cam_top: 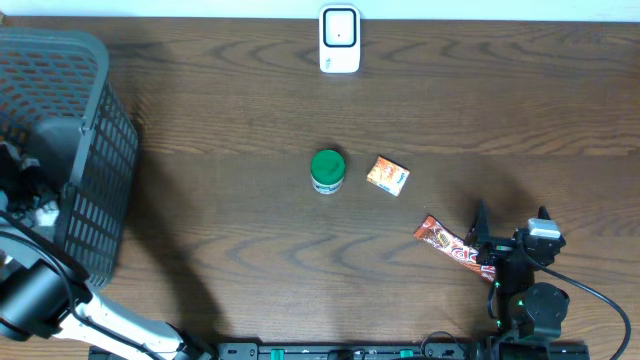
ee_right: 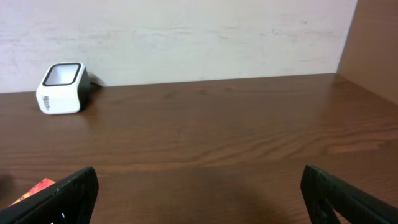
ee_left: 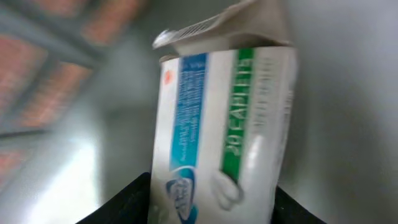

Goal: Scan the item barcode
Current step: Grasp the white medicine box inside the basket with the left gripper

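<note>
In the left wrist view a white carton point(ee_left: 224, 137) with blue and green print stands between the black fingers of my left gripper point(ee_left: 211, 205), which is shut on its lower end. The carton's top flap point(ee_left: 205, 28) is lifted and carries blurred dark stripes. From overhead the left arm point(cam_top: 40, 290) reaches into the grey basket point(cam_top: 95, 150), and its gripper is hidden there. The white barcode scanner point(cam_top: 339, 38) point(ee_right: 61, 88) stands at the table's far edge. My right gripper point(cam_top: 511, 228) point(ee_right: 199, 193) rests open near the front right, nothing between its fingers.
A green-lidded jar point(cam_top: 327, 171) and an orange packet point(cam_top: 387, 175) lie mid-table. A red snack wrapper point(cam_top: 452, 247) point(ee_right: 34, 190) lies just left of the right gripper. The basket's mesh wall point(ee_left: 43, 68) is close beside the carton.
</note>
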Controlling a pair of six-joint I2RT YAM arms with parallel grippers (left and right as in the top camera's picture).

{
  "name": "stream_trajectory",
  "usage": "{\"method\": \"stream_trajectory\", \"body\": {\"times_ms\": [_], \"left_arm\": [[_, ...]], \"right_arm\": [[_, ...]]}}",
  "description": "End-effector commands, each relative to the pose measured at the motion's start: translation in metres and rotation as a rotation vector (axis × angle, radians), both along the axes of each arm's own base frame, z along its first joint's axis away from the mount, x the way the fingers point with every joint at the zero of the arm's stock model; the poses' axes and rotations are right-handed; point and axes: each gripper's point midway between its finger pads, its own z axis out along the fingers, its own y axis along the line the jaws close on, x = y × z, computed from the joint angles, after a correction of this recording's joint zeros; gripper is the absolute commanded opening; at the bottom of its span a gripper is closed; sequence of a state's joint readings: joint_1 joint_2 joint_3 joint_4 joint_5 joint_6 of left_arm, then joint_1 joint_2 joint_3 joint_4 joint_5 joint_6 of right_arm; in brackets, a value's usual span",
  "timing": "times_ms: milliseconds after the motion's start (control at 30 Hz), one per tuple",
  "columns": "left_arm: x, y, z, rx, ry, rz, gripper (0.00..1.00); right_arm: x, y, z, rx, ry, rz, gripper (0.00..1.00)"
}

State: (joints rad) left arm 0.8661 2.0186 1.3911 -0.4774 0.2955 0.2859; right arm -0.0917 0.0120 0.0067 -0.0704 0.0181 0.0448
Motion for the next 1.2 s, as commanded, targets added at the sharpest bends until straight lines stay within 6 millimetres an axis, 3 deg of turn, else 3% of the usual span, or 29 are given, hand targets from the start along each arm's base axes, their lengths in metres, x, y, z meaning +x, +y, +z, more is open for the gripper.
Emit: {"method": "stream_trajectory", "body": {"times_ms": [0, 233, 467, 533, 600, 633, 667, 800, 1000, 1167], "left_arm": [[0.019, -0.028, 0.036, -0.066, -0.13, -0.031, 0.48], [0.028, -0.039, 0.111, 0.001, -0.285, -0.056, 0.45], [0.025, -0.042, 0.145, 0.034, -0.337, -0.03, 0.44], [0.025, -0.043, 0.147, 0.031, -0.342, -0.021, 0.58], [0.022, -0.044, 0.143, 0.021, -0.325, -0.015, 0.71], [0.02, -0.043, 0.138, 0.011, -0.311, 0.001, 0.89], [0.018, -0.042, 0.133, 0.004, -0.296, 0.019, 0.92], [0.008, -0.034, 0.105, -0.017, -0.212, 0.109, 0.92], [-0.022, -0.015, 0.055, -0.053, -0.022, 0.397, 0.92], [-0.024, -0.017, 0.025, -0.093, 0.038, 0.41, 0.93]], "right_arm": [[0.0, -0.001, 0.0, 0.01, -0.003, -0.006, 0.99], [0.0, -0.001, 0.0, 0.01, -0.003, -0.006, 0.99], [0.0, -0.001, 0.0, 0.01, -0.003, -0.005, 0.99], [0.0, -0.001, 0.0, 0.01, -0.003, -0.006, 0.99], [0.0, -0.001, 0.0, 0.01, -0.003, -0.005, 0.99], [0.0, -0.001, 0.0, 0.01, -0.003, -0.006, 0.99], [0.0, -0.001, 0.0, 0.01, -0.003, -0.006, 0.99], [0.0, -0.001, 0.0, 0.01, -0.003, -0.006, 0.99], [0.0, -0.001, 0.0, 0.01, -0.003, -0.006, 0.99], [0.0, -0.001, 0.0, 0.01, -0.003, -0.006, 0.99]]}}
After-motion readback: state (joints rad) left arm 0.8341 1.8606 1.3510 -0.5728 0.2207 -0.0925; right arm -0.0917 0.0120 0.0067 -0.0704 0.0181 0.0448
